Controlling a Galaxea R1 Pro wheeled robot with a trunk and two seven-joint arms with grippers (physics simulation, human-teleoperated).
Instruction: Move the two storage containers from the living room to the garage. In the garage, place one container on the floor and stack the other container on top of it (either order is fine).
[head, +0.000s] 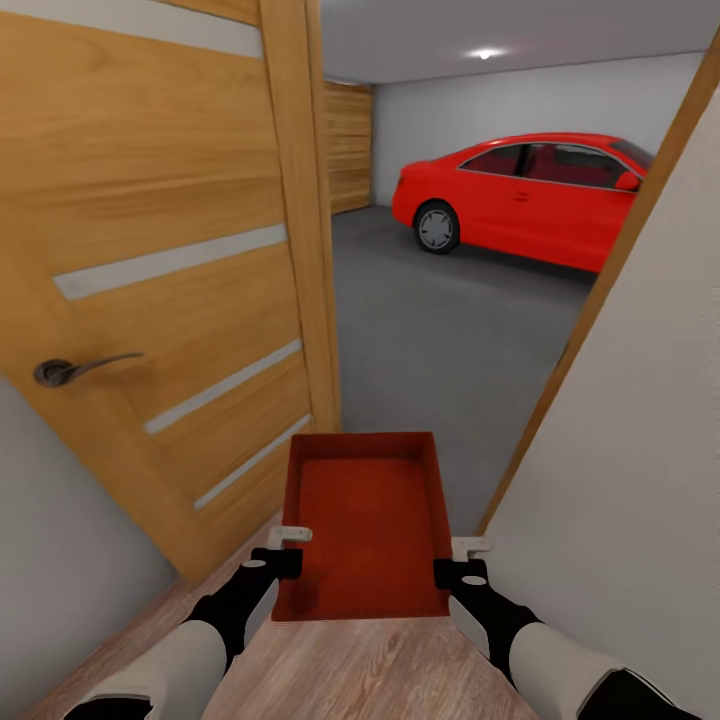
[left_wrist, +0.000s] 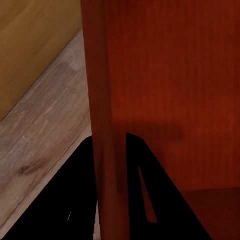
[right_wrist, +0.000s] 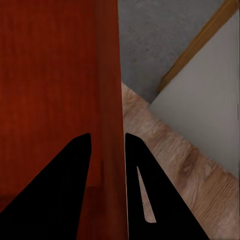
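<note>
The left gripper (head: 282, 557) and right gripper (head: 458, 567) are each pinching a thin side wall of the storage container (head: 366, 520), carrying it beside the open door (head: 160, 250); it seems light, rigid, possibly slippery.

A home's garage (head: 480, 330) doorway: red car (head: 530, 195), wooden door (head: 170, 280).

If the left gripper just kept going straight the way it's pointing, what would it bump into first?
Nothing new at once: the left gripper already pinches the storage container's side wall. Pushed on, it would likely head through the doorway, close by the open door; depth is unclear.
</note>
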